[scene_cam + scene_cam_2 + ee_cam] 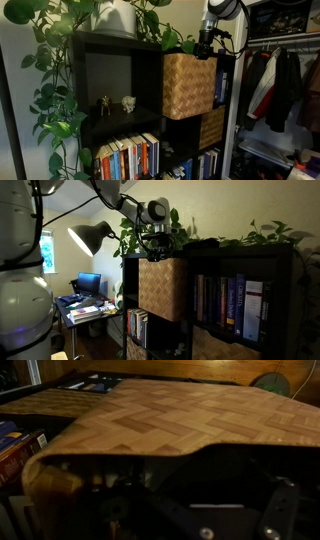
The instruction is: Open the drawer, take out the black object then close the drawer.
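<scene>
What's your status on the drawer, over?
Claw open, at top rim of drawer. Black object unseen. Vine leaves beside claw, not blocking.

A black cube shelf carries a white round pot of trailing green leaves on its top. Its upper left cubby holds a small dark figurine and a pale one. The upper middle cubby holds a light tan woven wicker basket bin, jutting forward. Upright books fill the lower left cubby, and a darker woven basket sits lower right.
</scene>
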`<state>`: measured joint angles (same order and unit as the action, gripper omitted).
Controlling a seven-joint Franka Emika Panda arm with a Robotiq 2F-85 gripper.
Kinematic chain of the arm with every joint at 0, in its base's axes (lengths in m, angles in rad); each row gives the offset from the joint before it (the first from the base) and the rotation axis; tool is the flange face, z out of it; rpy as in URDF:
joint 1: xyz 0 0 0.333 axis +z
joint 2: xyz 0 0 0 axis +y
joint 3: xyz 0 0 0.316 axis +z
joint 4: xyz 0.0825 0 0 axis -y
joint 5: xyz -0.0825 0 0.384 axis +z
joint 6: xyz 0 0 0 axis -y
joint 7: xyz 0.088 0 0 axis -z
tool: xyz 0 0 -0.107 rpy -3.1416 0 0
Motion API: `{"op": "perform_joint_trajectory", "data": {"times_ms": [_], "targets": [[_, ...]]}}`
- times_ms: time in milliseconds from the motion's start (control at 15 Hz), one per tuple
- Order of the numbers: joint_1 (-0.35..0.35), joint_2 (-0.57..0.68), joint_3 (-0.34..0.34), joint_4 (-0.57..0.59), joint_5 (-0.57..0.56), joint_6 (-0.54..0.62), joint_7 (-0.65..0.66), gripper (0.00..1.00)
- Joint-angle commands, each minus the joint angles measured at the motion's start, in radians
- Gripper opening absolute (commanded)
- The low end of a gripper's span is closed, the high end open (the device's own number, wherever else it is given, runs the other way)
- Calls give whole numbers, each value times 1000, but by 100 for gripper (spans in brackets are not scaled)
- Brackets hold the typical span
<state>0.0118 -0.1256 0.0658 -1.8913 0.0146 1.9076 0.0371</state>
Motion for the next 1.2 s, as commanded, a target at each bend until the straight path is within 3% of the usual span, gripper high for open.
{"op": "perform_joint_trajectory", "data": {"times_ms": [0,400,1133], "targets": [[5,19,-20,-47,-10,63,-66,100],[5,75,-22,-75,-36,156,-75,100],[13,184,-17,33,-101,54,-111,100]]}}
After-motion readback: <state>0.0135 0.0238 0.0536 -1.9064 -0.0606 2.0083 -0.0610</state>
